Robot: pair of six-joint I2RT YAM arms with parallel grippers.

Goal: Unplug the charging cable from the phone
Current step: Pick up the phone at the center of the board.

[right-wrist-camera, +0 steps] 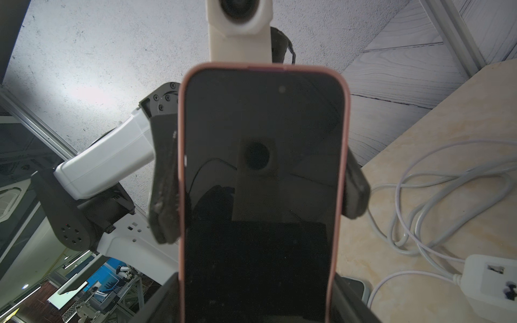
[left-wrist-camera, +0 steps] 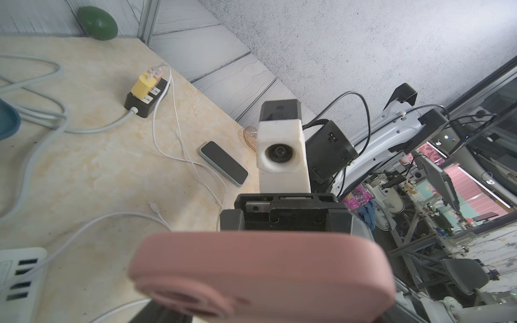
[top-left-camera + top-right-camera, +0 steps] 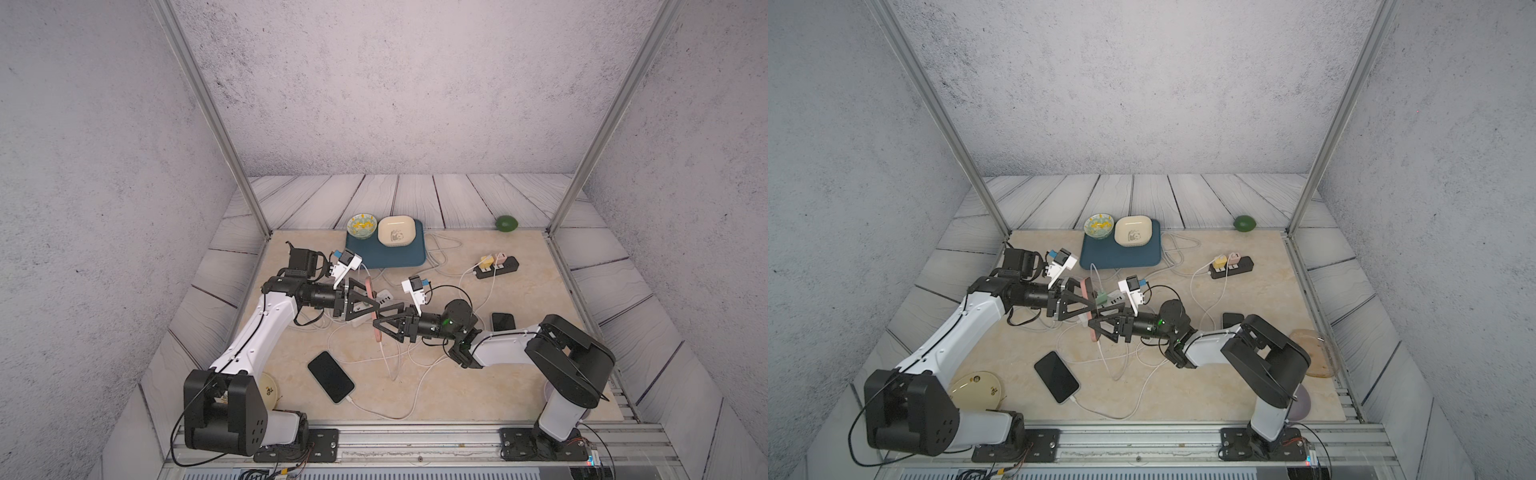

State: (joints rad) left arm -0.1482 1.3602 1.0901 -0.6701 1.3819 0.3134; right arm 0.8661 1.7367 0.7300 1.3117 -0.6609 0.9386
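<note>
Phone (image 1: 263, 181) in its pink case hangs in the air over the middle of the worktop (image 3: 457, 386), face upright and screen toward the right arm, caught between both claws. Right gripper (image 3: 379, 326) holds the end that carries the cable between its jaws. The left gripper (image 3: 372, 305) reaches in from behind the case, and in the right wrist view its fingers (image 1: 163, 181) press against the two long edges: a grip, by the look of it. The white charging cable (image 3: 385, 361) drops from the phone's end to the worktop, so the plug appears not yet pulled.

Trouble could come from several sides. Neither claw is on the plug; one must let go and move there, and if the remaining grip is weak the smooth case could slip or twist. A pull at an angle might strain the connector. The cable's slack lies among other white leads near the front edge — a snag there could drag the second phone (image 3: 331, 376) lying flat nearby.

The worktop is pale marbled stone ringed by grey painted planks; rough grey walls and aluminium posts (image 3: 212, 116) close in the cell. A white power strip (image 3: 1115, 298) lies under the claws, a black power strip (image 3: 496, 266) toward the right edge, and a blue tray (image 3: 411, 253) at the back edge.
</note>
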